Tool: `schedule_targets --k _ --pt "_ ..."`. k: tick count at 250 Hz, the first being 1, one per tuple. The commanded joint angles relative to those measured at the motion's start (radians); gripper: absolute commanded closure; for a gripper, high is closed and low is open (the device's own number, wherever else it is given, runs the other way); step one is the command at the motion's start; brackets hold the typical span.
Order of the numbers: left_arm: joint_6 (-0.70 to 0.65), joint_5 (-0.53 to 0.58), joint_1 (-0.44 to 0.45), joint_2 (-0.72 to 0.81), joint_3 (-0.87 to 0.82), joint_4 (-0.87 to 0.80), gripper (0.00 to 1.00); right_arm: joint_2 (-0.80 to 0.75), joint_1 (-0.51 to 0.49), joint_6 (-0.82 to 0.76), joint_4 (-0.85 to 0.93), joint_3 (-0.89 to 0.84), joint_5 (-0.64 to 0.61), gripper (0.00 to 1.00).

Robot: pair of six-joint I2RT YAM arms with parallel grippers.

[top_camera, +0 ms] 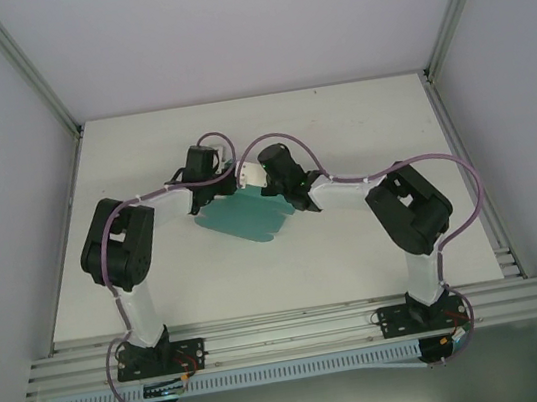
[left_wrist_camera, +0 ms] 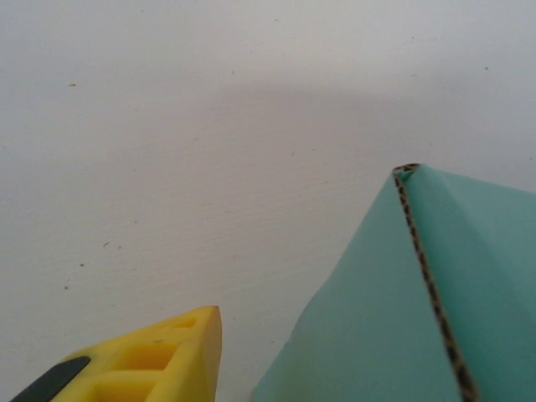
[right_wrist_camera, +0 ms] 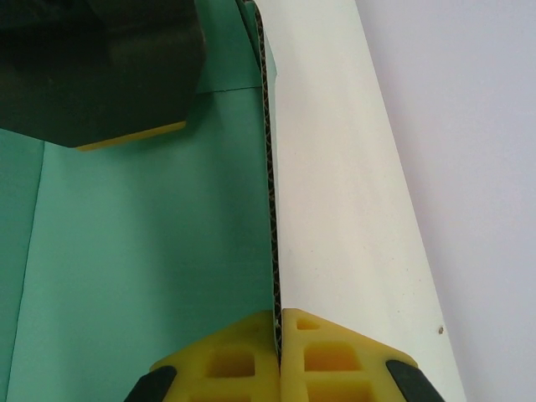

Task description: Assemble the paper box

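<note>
White surface point(top_camera: 357, 248) beneath both arms. Teal box point(top_camera: 241, 220) standing mid-surface partly folded, walls raised, long axis left to right, flaps pointing near-right. Right gripper point(right_wrist_camera: 276, 322) clenched on a card edge. Left gripper point(top_camera: 202, 199) at left end, state unclear; one finger point(left_wrist_camera: 180, 352) beside card.

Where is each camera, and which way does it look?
Top: above and behind, looking down at the table; left arm and right arm show.
Left wrist: on the left arm, facing table and box; one yellow finger shows.
Right wrist: looks along the right pincer, shut on the box's edge.
Shared: all three see the box.
</note>
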State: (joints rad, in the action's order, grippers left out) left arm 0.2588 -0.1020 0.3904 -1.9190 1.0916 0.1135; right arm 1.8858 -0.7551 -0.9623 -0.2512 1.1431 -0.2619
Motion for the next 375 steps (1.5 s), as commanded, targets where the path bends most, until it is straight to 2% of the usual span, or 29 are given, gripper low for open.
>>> schedule_targets --k 1,31,59,83,99,126,158,196,229,276,336,355,375 --pt "-0.002 0.011 -0.03 -0.038 -0.01 -0.047 0.75 -0.056 -0.003 -0.007 0.022 -0.017 -0.028 1.0" --pt "-0.005 0.048 -0.028 -0.09 0.03 -0.082 1.0 -0.059 -0.004 -0.009 0.027 -0.014 -0.029 1.0" --pt "0.001 0.123 -0.027 -0.115 0.056 -0.118 1.0 -0.057 -0.007 -0.004 0.031 -0.01 -0.038 1.0" --pt "0.002 0.11 -0.027 -0.071 0.002 -0.051 1.0 -0.055 -0.008 0.034 -0.014 -0.01 -0.071 1.0" --pt "0.004 0.086 -0.027 -0.022 -0.03 0.011 1.0 -0.063 -0.008 0.065 -0.054 -0.016 -0.09 0.75" --pt "0.003 0.078 -0.027 0.043 -0.068 0.059 1.0 -0.099 -0.009 0.125 -0.084 -0.021 -0.097 0.48" --pt "0.011 0.081 -0.027 0.112 -0.089 0.086 1.0 -0.195 -0.014 0.205 -0.11 -0.05 -0.102 0.35" --pt "0.016 0.049 -0.027 0.181 -0.138 0.142 1.0 -0.329 -0.007 0.301 -0.139 -0.089 -0.18 0.23" --pt "0.007 0.016 -0.027 0.204 -0.166 0.173 1.0 -0.403 0.021 0.428 -0.077 -0.071 -0.217 0.17" --pt "0.018 -0.004 -0.027 0.275 -0.203 0.209 1.0 -0.415 0.092 0.613 0.083 -0.041 -0.153 0.16" --pt "0.047 -0.025 -0.027 0.288 -0.204 0.221 1.0 -0.359 0.087 0.676 0.099 -0.068 -0.041 0.16" --pt "0.057 -0.031 -0.025 0.28 -0.19 0.211 1.0 -0.338 0.075 0.667 0.095 -0.065 0.016 0.17" --pt "0.067 -0.037 -0.027 0.271 -0.176 0.198 1.0 -0.303 0.054 0.65 0.104 -0.052 0.023 0.17"
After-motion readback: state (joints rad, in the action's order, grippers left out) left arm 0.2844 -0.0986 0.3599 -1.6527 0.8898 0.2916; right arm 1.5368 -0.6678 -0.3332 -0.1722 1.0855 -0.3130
